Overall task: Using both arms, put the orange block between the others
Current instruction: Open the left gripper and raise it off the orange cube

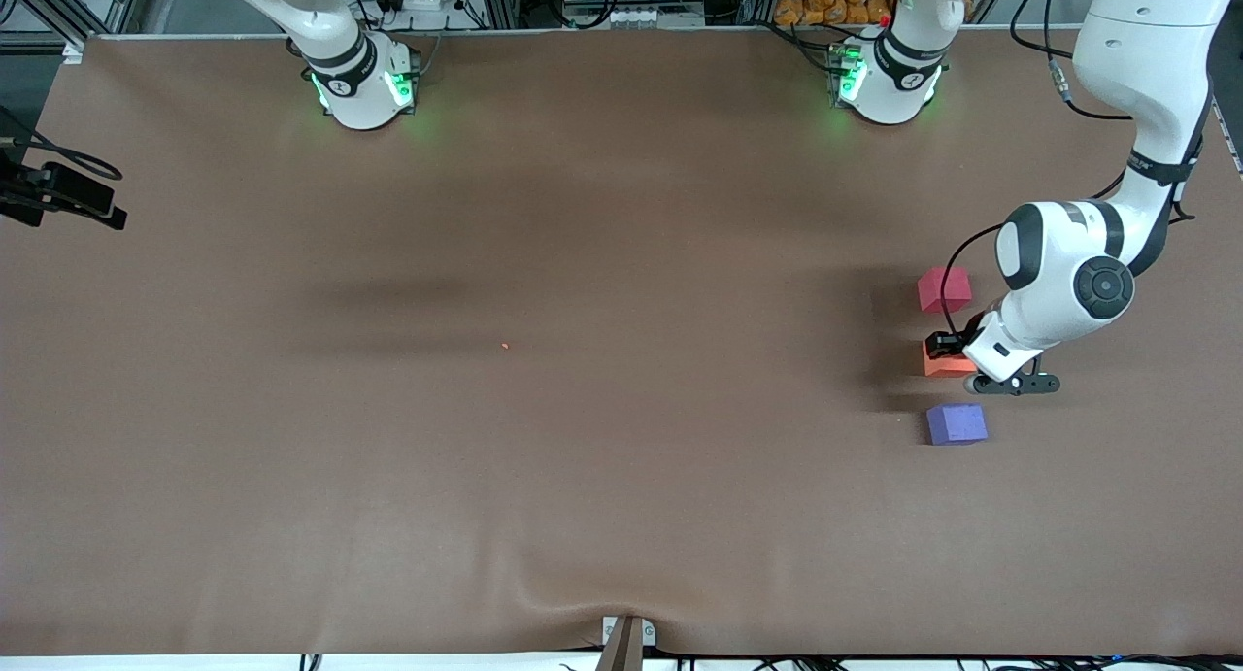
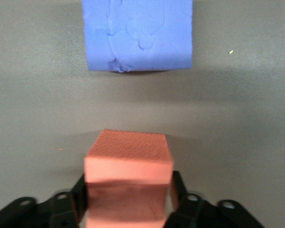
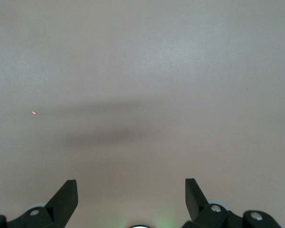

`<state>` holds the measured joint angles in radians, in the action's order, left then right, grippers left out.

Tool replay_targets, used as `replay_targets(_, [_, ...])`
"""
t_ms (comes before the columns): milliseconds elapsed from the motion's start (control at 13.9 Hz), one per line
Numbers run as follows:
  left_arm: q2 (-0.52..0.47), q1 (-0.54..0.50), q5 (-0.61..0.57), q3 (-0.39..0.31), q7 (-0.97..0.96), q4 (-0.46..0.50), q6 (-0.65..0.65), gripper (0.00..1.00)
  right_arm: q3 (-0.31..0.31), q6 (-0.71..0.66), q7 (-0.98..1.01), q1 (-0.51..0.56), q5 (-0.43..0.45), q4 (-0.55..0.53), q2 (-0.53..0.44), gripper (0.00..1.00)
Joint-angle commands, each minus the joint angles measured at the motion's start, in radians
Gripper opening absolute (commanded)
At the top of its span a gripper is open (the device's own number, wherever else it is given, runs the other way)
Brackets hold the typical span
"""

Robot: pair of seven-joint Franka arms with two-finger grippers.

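The orange block [image 1: 942, 365] [image 2: 128, 159] rests on the brown table between the red-pink cube [image 1: 944, 289] and the purple-blue cube [image 1: 957, 424] [image 2: 138, 33], the three in a line near the left arm's end. My left gripper [image 1: 948, 353] [image 2: 128, 199] is low around the orange block, its fingers [image 2: 80, 197] flanking the block's sides with a thin gap showing, so open. The red-pink cube is hidden in the left wrist view. My right gripper [image 3: 131, 194] hangs open over bare table with nothing between its fingers; it shows in the front view.
A black gripper juts over the table edge at the right arm's end. A tiny orange speck [image 1: 504, 346] [image 3: 34, 112] lies mid-table. The mat bulges by a bracket [image 1: 626, 637] at the near edge.
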<state>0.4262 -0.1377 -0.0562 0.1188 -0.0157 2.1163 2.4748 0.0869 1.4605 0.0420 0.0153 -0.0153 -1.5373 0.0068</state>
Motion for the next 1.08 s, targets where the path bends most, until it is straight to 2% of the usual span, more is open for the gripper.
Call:
replay_targets(0, [-0.009,-0.006,-0.019,0.010,-0.013,-0.002,0.013,1.00,-0.009,-0.006,-0.001,0.008,-0.003,-0.012,-0.022,1.00])
replay_targets(215, [-0.099,-0.005,-0.007,0.013,-0.012,-0.006,-0.066,1.00,-0.009,-0.006,-0.001,0.008,-0.003,-0.012,-0.022,1.00])
replay_targets(430, [-0.246,-0.010,0.009,0.048,-0.012,-0.076,-0.293,1.00,-0.012,-0.006,-0.001,0.006,-0.003,-0.007,-0.024,1.00])
replay_targets(645, [-0.363,-0.008,0.049,0.071,-0.035,-0.218,-0.523,1.00,-0.012,-0.008,-0.001,0.006,-0.003,-0.009,-0.024,1.00])
replay_targets(861, [-0.373,-0.005,0.045,0.071,-0.043,-0.446,-0.779,1.00,-0.012,-0.011,-0.001,-0.001,-0.003,-0.009,-0.024,1.00])
replay_targets(1004, [-0.377,-0.006,0.044,0.070,-0.027,-0.544,-0.879,1.00,-0.010,-0.011,-0.001,-0.001,-0.003,-0.009,-0.024,1.00])
